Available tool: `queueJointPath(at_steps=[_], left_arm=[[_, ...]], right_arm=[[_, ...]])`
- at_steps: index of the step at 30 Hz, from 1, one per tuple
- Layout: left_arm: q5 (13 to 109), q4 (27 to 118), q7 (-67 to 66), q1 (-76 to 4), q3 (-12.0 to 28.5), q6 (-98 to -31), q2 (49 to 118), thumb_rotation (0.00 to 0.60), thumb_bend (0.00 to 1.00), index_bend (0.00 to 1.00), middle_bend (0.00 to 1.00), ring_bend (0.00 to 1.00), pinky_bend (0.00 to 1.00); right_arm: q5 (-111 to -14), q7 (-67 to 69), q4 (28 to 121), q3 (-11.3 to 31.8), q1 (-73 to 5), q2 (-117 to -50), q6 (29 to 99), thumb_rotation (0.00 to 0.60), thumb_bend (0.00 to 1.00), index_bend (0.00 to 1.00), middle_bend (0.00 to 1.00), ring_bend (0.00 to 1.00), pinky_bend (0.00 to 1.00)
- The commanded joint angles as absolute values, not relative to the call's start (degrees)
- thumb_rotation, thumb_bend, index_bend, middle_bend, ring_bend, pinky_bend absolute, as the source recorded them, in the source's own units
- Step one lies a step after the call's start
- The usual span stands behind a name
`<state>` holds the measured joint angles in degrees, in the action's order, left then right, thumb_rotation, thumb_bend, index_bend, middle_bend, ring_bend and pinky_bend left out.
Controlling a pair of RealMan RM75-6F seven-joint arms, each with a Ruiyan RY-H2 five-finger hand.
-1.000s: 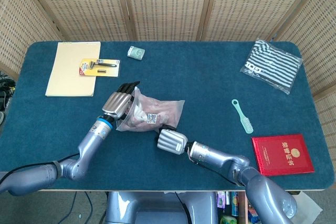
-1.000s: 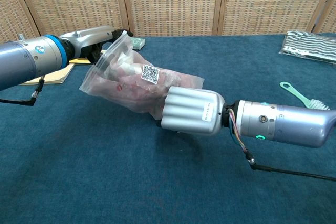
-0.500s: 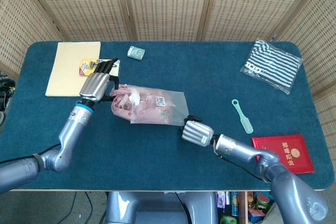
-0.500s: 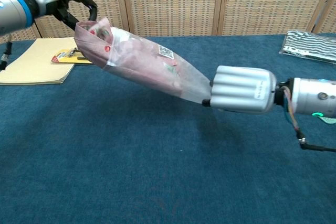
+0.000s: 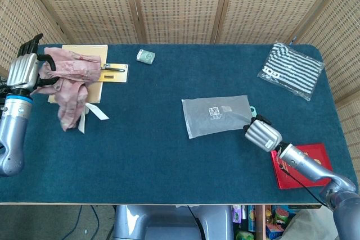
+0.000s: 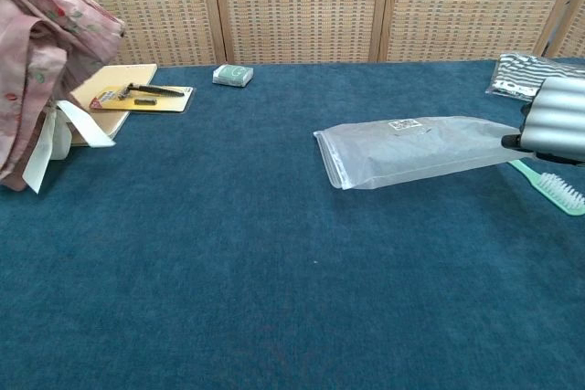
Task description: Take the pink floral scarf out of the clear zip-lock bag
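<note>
The pink floral scarf (image 5: 68, 82) is hanging clear of the clear zip-lock bag (image 5: 218, 114), so I am judging the main job done: the two are held well apart above the blue table (image 5: 152, 155). I am holding the scarf bunched in my left hand (image 5: 23, 71) at the far left edge, its folds and a white tag dangling down over the yellow notepad (image 5: 63, 91). My right hand (image 5: 262, 134) is pinching the closed end of the bag, which is looking flat and empty, its open mouth pointing toward the scarf. In the chest view that hand is cut off at the frame edge, so its fingers are probably curled on the plastic, though I cannot see them well. What is remaining, I think, is only setting both down.
</note>
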<state>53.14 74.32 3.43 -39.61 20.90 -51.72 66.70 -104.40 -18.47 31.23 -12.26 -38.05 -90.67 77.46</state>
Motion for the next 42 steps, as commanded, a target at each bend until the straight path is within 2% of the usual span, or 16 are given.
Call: queueJointPath(at_steps=[1, 4, 5, 6, 7, 8, 9, 10, 11, 12, 13, 16, 21, 27, 36, 42], left_arm=[[54.2, 72.8, 5.4, -38.8, 20.2, -50.7, 67.2, 0.600, 0.47, 0.69, 0.00, 0.00, 0.00], [55.7, 72.3, 6.5, -38.7, 19.4, -50.4, 68.1, 0.600, 0.47, 0.69, 0.00, 0.00, 0.00], [56.1, 72.3, 6.9, -38.6, 19.3, -50.2, 68.2, 0.600, 0.47, 0.61, 0.00, 0.00, 0.00], [56.6, 72.6, 7.3, -38.5, 18.9, -49.8, 68.2, 0.600, 0.44, 0.41, 0.00, 0.00, 0.00], [56.9, 73.0, 7.5, -38.4, 18.7, -49.5, 67.9, 0.600, 0.39, 0.27, 0.00, 0.00, 0.00], [57.1, 73.4, 7.7, -38.3, 18.6, -49.3, 67.8, 0.600, 0.32, 0.11, 0.00, 0.00, 0.00], [57.6, 74.1, 8.1, -38.2, 18.6, -49.4, 67.5, 0.600, 0.23, 0.01, 0.00, 0.00, 0.00], [58.5, 75.0, 8.7, -37.8, 18.5, -50.0, 67.1, 0.600, 0.16, 0.00, 0.00, 0.00, 0.00], [59.4, 75.8, 9.2, -37.5, 18.5, -50.8, 66.8, 0.600, 0.14, 0.00, 0.00, 0.00, 0.00], [60.4, 76.5, 9.7, -37.1, 18.5, -51.7, 66.4, 0.600, 0.12, 0.00, 0.00, 0.00, 0.00], [61.2, 77.3, 10.0, -36.7, 18.4, -52.5, 66.0, 0.600, 0.12, 0.00, 0.00, 0.00, 0.00], [62.9, 79.7, 9.7, -35.4, 17.7, -54.3, 64.3, 0.600, 0.11, 0.00, 0.00, 0.00, 0.00], [64.4, 85.6, 5.7, -31.5, 15.4, -59.4, 61.0, 0.600, 0.11, 0.00, 0.00, 0.00, 0.00], [64.9, 93.2, -0.6, -25.6, 11.5, -66.7, 59.7, 0.600, 0.11, 0.00, 0.00, 0.00, 0.00], [77.5, 95.6, -1.8, -14.2, 3.7, -84.3, 64.9, 0.600, 0.11, 0.00, 0.00, 0.00, 0.00], [80.5, 95.4, -5.9, -9.9, 0.6, -88.7, 68.0, 0.600, 0.11, 0.00, 0.00, 0.00, 0.00]], right_arm=[[-104.3, -17.8, 30.3, -11.9, -37.3, -90.8, 78.1, 0.600, 0.71, 0.72, 0.79, 0.70, 0.79], [-104.6, -17.5, 30.0, -11.7, -37.0, -91.2, 79.1, 0.600, 0.71, 0.72, 0.78, 0.70, 0.79], [-104.6, -17.4, 29.9, -11.5, -36.9, -91.3, 79.3, 0.600, 0.71, 0.71, 0.77, 0.70, 0.79], [-104.0, -17.3, 30.0, -11.0, -36.5, -91.5, 79.3, 0.600, 0.70, 0.67, 0.75, 0.70, 0.79], [-103.2, -17.5, 30.3, -10.3, -36.1, -91.6, 78.9, 0.600, 0.58, 0.53, 0.67, 0.67, 0.75], [-102.3, -18.0, 30.7, -9.7, -35.7, -91.8, 78.5, 0.600, 0.41, 0.36, 0.55, 0.59, 0.66], [-100.8, -19.2, 31.4, -8.6, -35.1, -92.0, 77.7, 0.600, 0.27, 0.22, 0.42, 0.47, 0.55], [-98.8, -20.8, 33.1, -7.1, -34.4, -92.0, 76.5, 0.600, 0.08, 0.07, 0.22, 0.27, 0.35], [-97.8, -21.4, 35.0, -6.2, -34.0, -91.7, 76.2, 0.600, 0.01, 0.01, 0.09, 0.12, 0.20], [-96.9, -21.6, 37.0, -5.5, -33.7, -91.2, 76.1, 0.600, 0.00, 0.00, 0.03, 0.04, 0.11], [-96.3, -21.7, 38.9, -4.9, -33.4, -90.5, 76.3, 0.600, 0.00, 0.00, 0.00, 0.00, 0.04], [-95.0, -22.2, 44.1, -3.6, -32.5, -88.5, 77.3, 0.600, 0.00, 0.00, 0.00, 0.00, 0.00], [-92.7, -21.0, 55.4, -1.5, -29.4, -84.0, 81.2, 0.600, 0.00, 0.00, 0.00, 0.00, 0.00], [-91.3, -21.7, 69.0, -0.9, -24.8, -79.6, 85.2, 0.600, 0.00, 0.00, 0.00, 0.00, 0.00], [-88.2, -25.2, 85.7, -1.6, -15.7, -78.8, 91.9, 0.600, 0.00, 0.00, 0.00, 0.00, 0.00], [-88.6, -26.0, 92.0, -2.2, -12.2, -77.9, 94.0, 0.600, 0.00, 0.00, 0.00, 0.00, 0.00]])
